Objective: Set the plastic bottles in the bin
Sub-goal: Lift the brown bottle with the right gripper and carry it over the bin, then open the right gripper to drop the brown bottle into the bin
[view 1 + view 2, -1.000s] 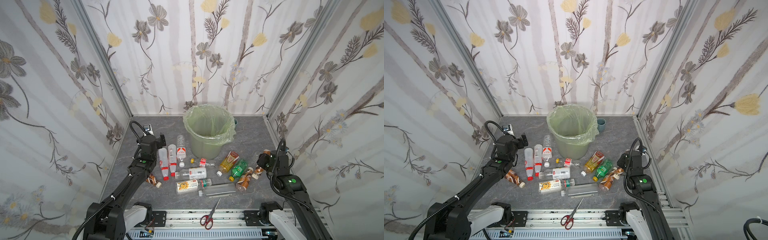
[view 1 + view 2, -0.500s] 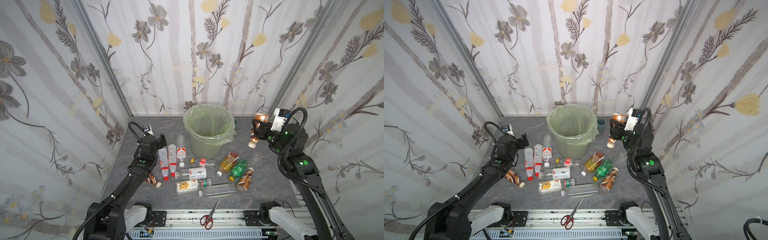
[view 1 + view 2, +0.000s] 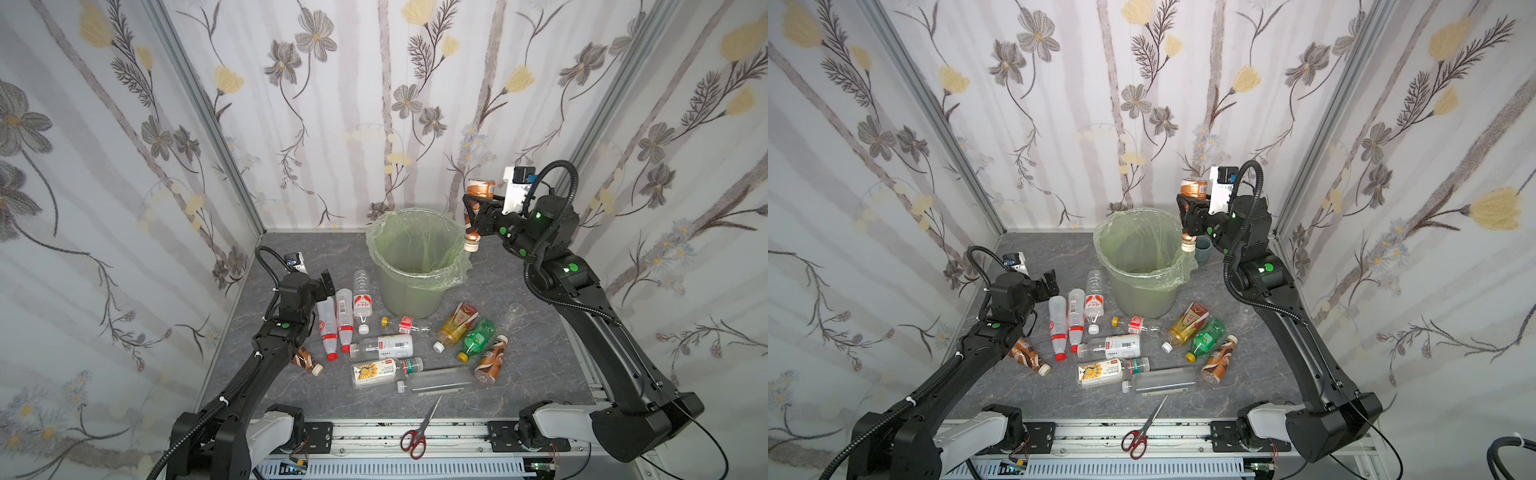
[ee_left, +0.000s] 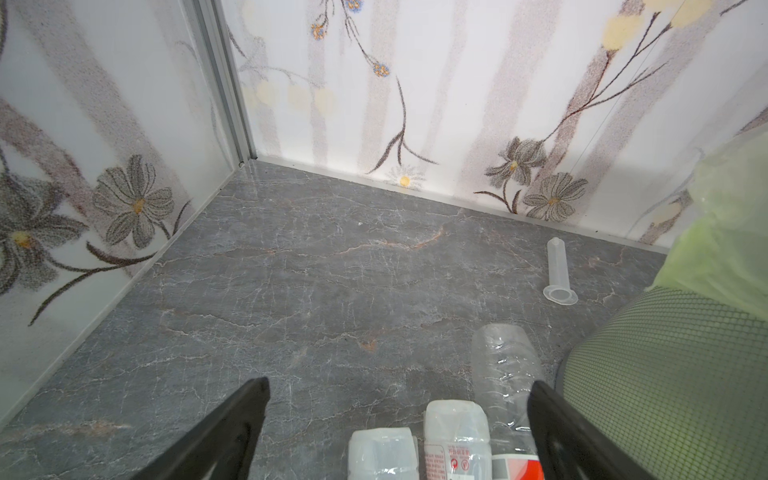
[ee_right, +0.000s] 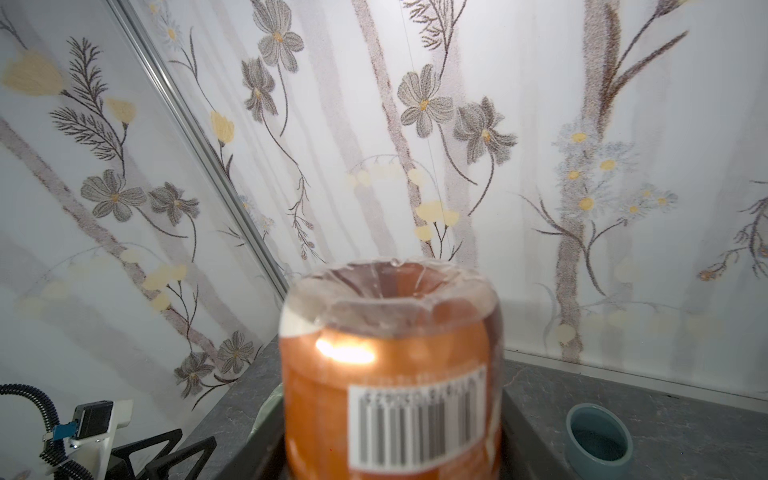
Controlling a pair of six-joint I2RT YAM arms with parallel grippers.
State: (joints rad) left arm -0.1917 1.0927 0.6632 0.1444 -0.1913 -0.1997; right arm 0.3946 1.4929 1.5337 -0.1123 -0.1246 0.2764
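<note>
On the left, the left gripper (image 4: 399, 386) hangs low with its jaws spread wide and nothing between them, just at the far ends of three clear bottles (image 3: 344, 320) that lie side by side; I think it is placed there so that it can take one of them next. Nearer and to the right, other bottles (image 3: 386, 343) lie on their sides on the grey floor (image 3: 332, 249), so most of the work remains. The bin (image 3: 409, 295) stands in the middle toward the far wall, its pale green bag (image 3: 449, 278) folded over the rim, probably to keep the liner from sliding in; I see no bottle inside. At its right rim the right gripper (image 3: 473, 214) is closed tight around a brown-labelled bottle (image 3: 480, 190), held high with the cap down, likely so that it falls neck first into the opening. Whether the cap is already over the opening or just outside the rim, I cannot tell.
</note>
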